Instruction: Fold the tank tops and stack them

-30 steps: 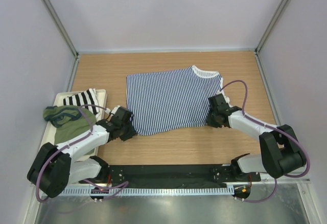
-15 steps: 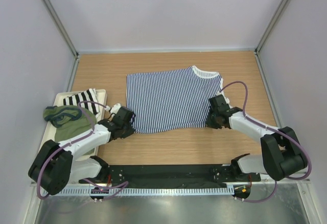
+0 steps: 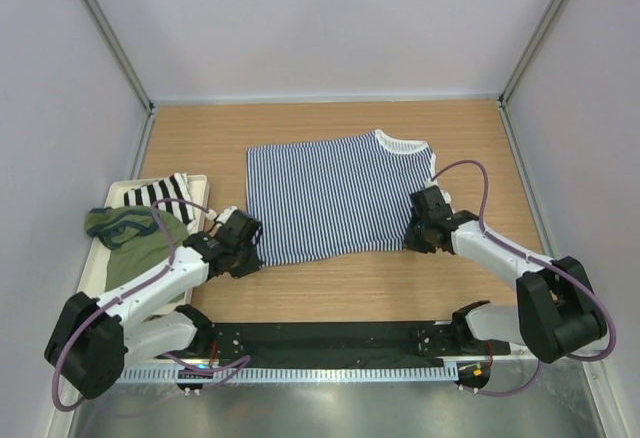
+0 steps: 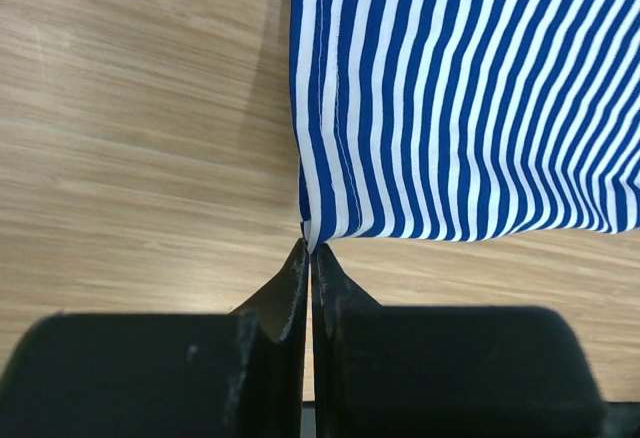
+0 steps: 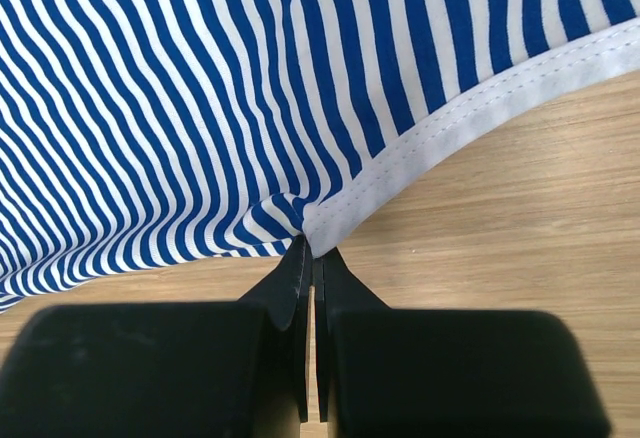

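Observation:
The navy-and-white striped tank top (image 3: 335, 193) lies spread on the wooden table, its white-trimmed neck at the far right. My left gripper (image 3: 252, 254) is shut on its near left corner (image 4: 312, 230); the cloth hangs just off the wood there. My right gripper (image 3: 415, 237) is shut on its near right edge, pinching the white trim (image 5: 330, 223). The olive green tank top (image 3: 132, 236) with navy trim lies crumpled in the tray at the left, under my left arm.
A white tray (image 3: 197, 182) at the left edge holds the olive top and a folded black-and-white striped cloth (image 3: 158, 192). Grey walls close in the table on three sides. The black arm mounting rail (image 3: 330, 338) runs along the near edge.
Both grippers have shifted slightly while holding the striped top; its near edge has been drawn a little nearer and tauter. The left arm has moved slightly toward me.

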Motion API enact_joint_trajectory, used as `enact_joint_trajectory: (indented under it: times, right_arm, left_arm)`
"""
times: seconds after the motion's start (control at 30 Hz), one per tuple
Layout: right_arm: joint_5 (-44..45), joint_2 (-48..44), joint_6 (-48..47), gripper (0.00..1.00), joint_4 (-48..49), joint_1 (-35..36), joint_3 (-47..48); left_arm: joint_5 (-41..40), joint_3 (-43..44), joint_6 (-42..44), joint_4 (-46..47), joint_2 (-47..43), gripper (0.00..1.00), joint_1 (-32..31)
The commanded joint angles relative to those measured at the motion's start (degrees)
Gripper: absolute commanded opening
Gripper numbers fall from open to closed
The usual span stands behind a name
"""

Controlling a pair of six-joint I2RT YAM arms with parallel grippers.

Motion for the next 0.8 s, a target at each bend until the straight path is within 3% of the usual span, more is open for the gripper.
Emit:
enact_joint_trajectory:
  times: [0.0, 0.2, 0.23, 0.3, 0.4, 0.6, 0.7, 0.77]
  right_arm:
    - [-0.3, -2.46, 0.05, 0.01, -0.93, 0.17, 0.46]
    - [-0.03, -3.16, -0.47, 0.01, -2.6, 0.26, 1.77]
    - [-0.12, -3.25, -0.47, 0.01, -2.77, 0.26, 1.95]
    - [-0.47, -3.08, -0.65, 0.01, -2.51, 0.26, 2.04]
    - [-0.82, -1.94, -0.65, 0.01, -2.25, 0.17, 2.3]
    - [0.14, -0.62, -0.56, 0.01, -2.34, 0.17, 3.53]
    - [0.05, -0.18, -0.48, 0.01, -2.25, 0.26, 3.62]
    - [-0.03, 0.09, -0.47, 0.01, -1.99, 0.26, 3.62]
  left_arm:
    - [2.18, 2.22, -0.86, -3.93, -2.4, 0.0, -0.3]
    - [3.06, 3.63, -0.34, -5.08, -3.64, 0.0, -0.3]
    - [3.06, 3.89, 0.01, -5.16, -3.55, 0.04, -0.3]
    - [3.14, 4.07, 1.51, -5.08, -3.11, 0.26, -0.3]
    - [3.58, 3.37, 3.53, -3.5, -2.59, 0.42, -0.3]
    - [5.61, 1.87, 4.5, -1.03, 1.11, 0.35, -0.74]
    - [4.38, 1.52, 4.76, -0.77, 1.37, 0.14, -0.74]
    - [3.5, 1.61, 4.76, -0.6, 2.16, 0.13, -0.74]
